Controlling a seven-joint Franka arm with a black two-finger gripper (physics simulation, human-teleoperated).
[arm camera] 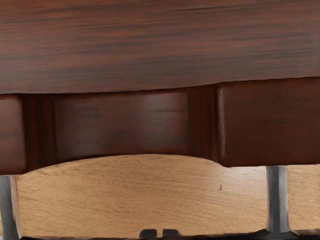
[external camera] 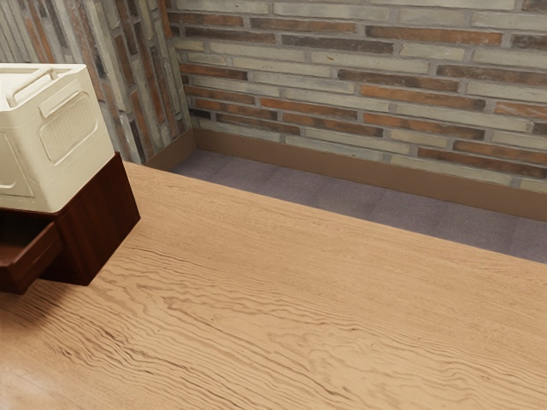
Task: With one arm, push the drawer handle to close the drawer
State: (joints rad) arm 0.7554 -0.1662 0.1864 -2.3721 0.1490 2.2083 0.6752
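Note:
In the exterior view a dark brown wooden cabinet (external camera: 101,224) stands at the left edge, with its drawer (external camera: 36,258) pulled partly out. The wrist view looks closely at dark reddish-brown wood, where the drawer front (arm camera: 270,122) has a curved recess in its middle. Two grey posts come off that front to the dark handle bar (arm camera: 90,237) along the lower edge. My gripper (arm camera: 160,233) has its two black fingertips side by side, nearly together, at the handle bar, with nothing seen between them. Whether they touch the bar I cannot tell.
A cream-coloured crate (external camera: 53,141) sits on top of the cabinet. The light wooden table (external camera: 308,299) stretches from the cabinet toward the exterior view's right, and its far edge runs along a grey floor and a brick wall.

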